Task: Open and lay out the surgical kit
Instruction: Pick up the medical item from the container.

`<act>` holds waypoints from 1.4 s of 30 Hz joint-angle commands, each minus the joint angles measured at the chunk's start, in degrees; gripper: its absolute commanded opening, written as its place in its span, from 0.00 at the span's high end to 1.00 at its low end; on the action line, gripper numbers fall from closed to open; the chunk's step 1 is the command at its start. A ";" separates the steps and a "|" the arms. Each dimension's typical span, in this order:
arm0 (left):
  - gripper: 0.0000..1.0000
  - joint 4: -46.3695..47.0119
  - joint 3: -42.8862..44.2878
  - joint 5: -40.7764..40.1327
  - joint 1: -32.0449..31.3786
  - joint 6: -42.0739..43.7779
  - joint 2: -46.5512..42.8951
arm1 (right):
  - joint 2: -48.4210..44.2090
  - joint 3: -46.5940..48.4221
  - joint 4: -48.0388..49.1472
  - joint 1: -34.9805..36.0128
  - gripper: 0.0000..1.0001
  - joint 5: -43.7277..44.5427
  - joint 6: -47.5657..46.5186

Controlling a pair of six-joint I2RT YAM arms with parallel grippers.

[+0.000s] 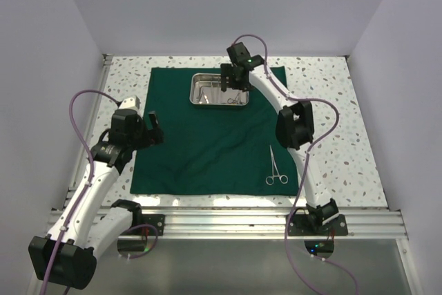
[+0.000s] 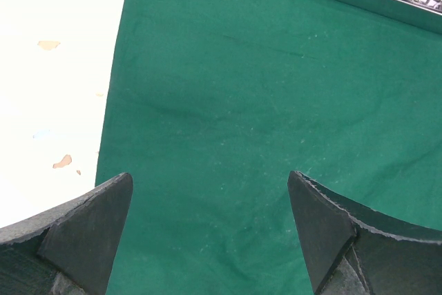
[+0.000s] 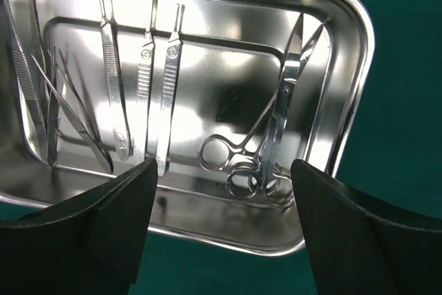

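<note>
Right gripper [image 3: 224, 184] gapes wide, empty, above steel tray [image 3: 359, 32], likely lining up scissor-handled clamps [image 3: 255, 164]. Left gripper [image 2: 210, 177] open, empty, waiting left of tray over green cloth [image 2: 242, 101].

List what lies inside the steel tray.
Inside the steel tray: tweezers, three flat handles and scissor-handled clamps. The right tool covers the tray's far right corner, so anything there is hidden in the top view.

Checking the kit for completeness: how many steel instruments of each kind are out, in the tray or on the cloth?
Scissor-handled clamps: 3 (two in the tray, one on the cloth)
Flat straight handles: 3
Tweezers: 2, as far as the overlap shows
Total: 8
</note>
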 commanded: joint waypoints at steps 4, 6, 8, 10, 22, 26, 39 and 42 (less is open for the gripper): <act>0.02 1.52 0.24 -1.08 0.17 0.01 -0.12 | 3.73 1.58 1.35 0.62 0.22 3.69 2.17; 0.02 1.61 0.15 -1.08 0.17 0.00 -0.29 | 4.61 1.14 1.61 0.70 0.24 4.91 2.35; 0.02 1.78 0.07 -1.08 0.17 0.09 -0.38 | 6.46 1.84 1.61 0.62 0.27 5.54 2.44; 0.02 1.70 0.07 -1.17 0.17 0.01 -0.21 | 8.21 2.54 1.70 0.62 0.27 7.12 2.44; 0.02 1.79 -0.02 -1.52 0.17 0.09 -0.03 | 11.38 4.39 3.02 0.62 0.58 9.58 4.45; 0.02 1.78 -0.02 -1.61 0.17 0.09 0.06 | 11.73 3.43 2.58 0.62 0.73 9.14 4.72; 0.03 2.05 -0.02 -1.52 0.17 0.18 0.50 | 9.54 2.28 3.89 0.62 1.00 11.16 3.05; 0.03 2.05 -0.11 -1.34 0.17 0.27 0.58 | 6.91 2.46 5.65 0.35 1.00 11.78 2.26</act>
